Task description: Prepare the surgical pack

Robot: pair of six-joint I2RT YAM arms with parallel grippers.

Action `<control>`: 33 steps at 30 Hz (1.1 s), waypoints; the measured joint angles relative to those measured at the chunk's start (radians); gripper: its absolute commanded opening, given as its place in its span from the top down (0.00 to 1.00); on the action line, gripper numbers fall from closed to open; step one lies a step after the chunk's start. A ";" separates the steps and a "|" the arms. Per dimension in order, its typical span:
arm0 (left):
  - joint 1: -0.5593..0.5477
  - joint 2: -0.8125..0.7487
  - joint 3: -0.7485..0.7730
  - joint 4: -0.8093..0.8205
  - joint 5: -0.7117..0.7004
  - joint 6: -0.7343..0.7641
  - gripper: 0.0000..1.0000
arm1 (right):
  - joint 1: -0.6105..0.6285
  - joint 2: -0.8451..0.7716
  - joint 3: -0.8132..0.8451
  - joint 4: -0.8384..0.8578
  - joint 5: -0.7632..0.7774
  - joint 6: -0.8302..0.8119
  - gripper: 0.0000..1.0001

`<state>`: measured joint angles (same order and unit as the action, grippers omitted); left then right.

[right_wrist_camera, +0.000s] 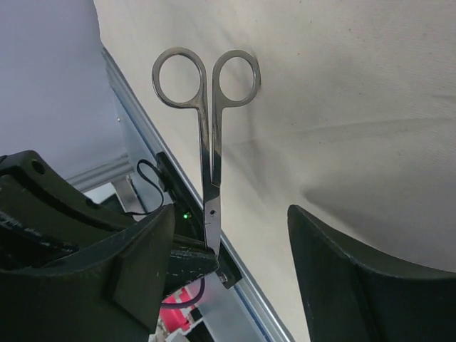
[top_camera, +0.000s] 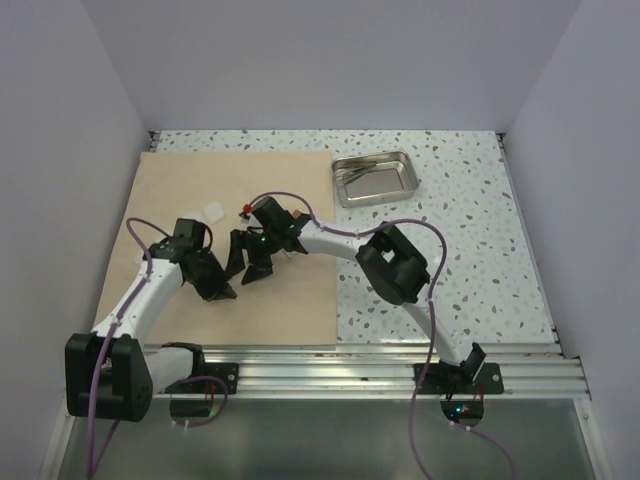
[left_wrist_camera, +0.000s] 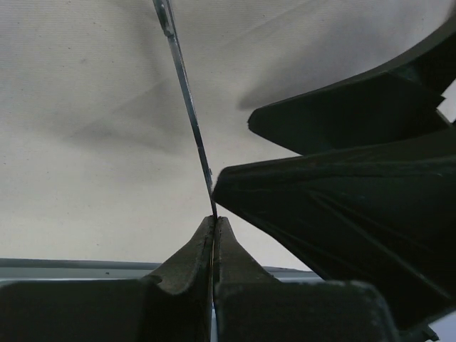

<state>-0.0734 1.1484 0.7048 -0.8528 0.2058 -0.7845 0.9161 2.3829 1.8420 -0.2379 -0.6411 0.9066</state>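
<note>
Clamped tight in the left gripper: the blade tip of a pair of steel scissors, fingers pressed together with only the thin metal between them. From the left wrist, a bright sliver seen edge-on, rising out of the pinch. From the right wrist, blades closed and both ring handles at the far end, set against tan cloth.

Spread wide just beside the scissors and holding nothing: the right gripper. Not clear whether the blades stand between its fingers or only alongside them.

From above, both arms bent inward over the middle of the surgical pack's tan wrap sheet, laid out flat and unfolded on the left half of the speckled table. Just off the sheet's far right corner, on bare tabletop: the shiny steel tray, with slim metal instruments inside. Near the sheet's far edge, beside the left arm: a small white packet, any print on it too small to read. On the right arm's wrist, a green light.
</note>
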 measured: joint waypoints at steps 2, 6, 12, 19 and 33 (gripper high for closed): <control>0.000 -0.008 0.000 -0.002 0.000 0.003 1.00 | 0.009 0.013 0.000 0.017 -0.012 0.019 0.35; 0.000 -0.025 -0.011 -0.002 0.001 0.003 1.00 | 0.024 0.034 0.000 0.066 -0.042 0.063 0.42; 0.000 -0.032 -0.021 -0.002 0.005 0.011 1.00 | 0.040 0.068 0.000 0.179 -0.089 0.153 0.63; 0.001 -0.042 -0.019 -0.003 0.005 0.030 0.94 | 0.045 0.095 0.003 0.227 -0.108 0.193 1.00; -0.002 -0.053 0.259 -0.018 -0.138 0.093 0.33 | -0.111 0.055 0.153 0.111 0.022 0.124 1.00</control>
<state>-0.0753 1.0954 0.9638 -0.8703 0.0681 -0.6918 0.8051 2.4374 1.9945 -0.1265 -0.6189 1.0302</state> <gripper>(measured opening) 0.659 0.078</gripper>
